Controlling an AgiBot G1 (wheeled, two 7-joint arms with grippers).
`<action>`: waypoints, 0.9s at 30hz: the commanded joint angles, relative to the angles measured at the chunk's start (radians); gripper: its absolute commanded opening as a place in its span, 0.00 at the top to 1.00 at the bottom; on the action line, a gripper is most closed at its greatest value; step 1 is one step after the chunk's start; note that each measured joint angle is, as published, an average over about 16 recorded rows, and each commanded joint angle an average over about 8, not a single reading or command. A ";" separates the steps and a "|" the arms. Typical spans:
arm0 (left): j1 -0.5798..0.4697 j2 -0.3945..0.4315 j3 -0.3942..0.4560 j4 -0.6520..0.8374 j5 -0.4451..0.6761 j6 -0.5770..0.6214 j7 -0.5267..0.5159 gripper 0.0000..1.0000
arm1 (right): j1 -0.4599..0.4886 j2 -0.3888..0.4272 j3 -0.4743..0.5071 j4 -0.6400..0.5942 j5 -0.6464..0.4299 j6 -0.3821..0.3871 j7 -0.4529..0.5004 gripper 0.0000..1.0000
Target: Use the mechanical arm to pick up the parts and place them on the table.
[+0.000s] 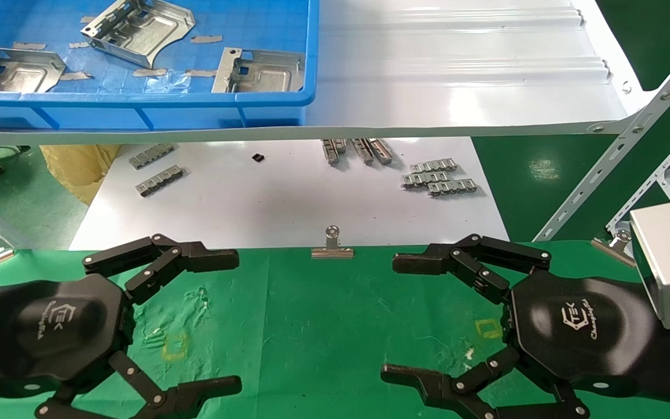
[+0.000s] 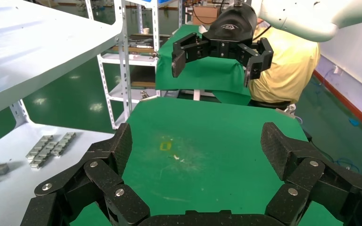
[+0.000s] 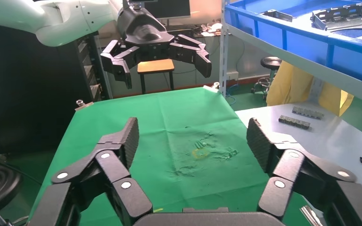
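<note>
Three silvery stamped parts lie in the blue bin on the upper shelf: one at the left point(image 1: 12, 68), one in the middle point(image 1: 137, 26), one at the right point(image 1: 262, 71). Both black claw hands hover over the green cloth table point(image 1: 317, 326), facing each other, in front of the bin. My left gripper point(image 1: 227, 323) is open and empty; its own view shows the jaws wide apart point(image 2: 195, 146). My right gripper point(image 1: 396, 317) is open and empty too point(image 3: 193, 136). No part lies on the cloth.
The blue bin point(image 1: 137, 107) sits on a white shelf point(image 1: 457, 75). Below it a glossy white sheet point(image 1: 288, 198) carries several small grey link strips point(image 1: 437, 177). A silver binder clip point(image 1: 332, 244) holds the cloth's far edge. A slotted metal strut point(image 1: 614, 157) slants at right.
</note>
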 commanded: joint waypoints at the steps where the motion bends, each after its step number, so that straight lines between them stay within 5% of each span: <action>1: 0.000 0.000 0.000 0.000 0.000 0.000 0.000 0.00 | 0.000 0.000 0.000 0.000 0.000 0.000 0.000 1.00; 27: -0.003 0.001 -0.001 -0.001 -0.002 0.000 0.000 0.00 | 0.000 0.000 0.000 0.000 0.000 0.000 0.000 1.00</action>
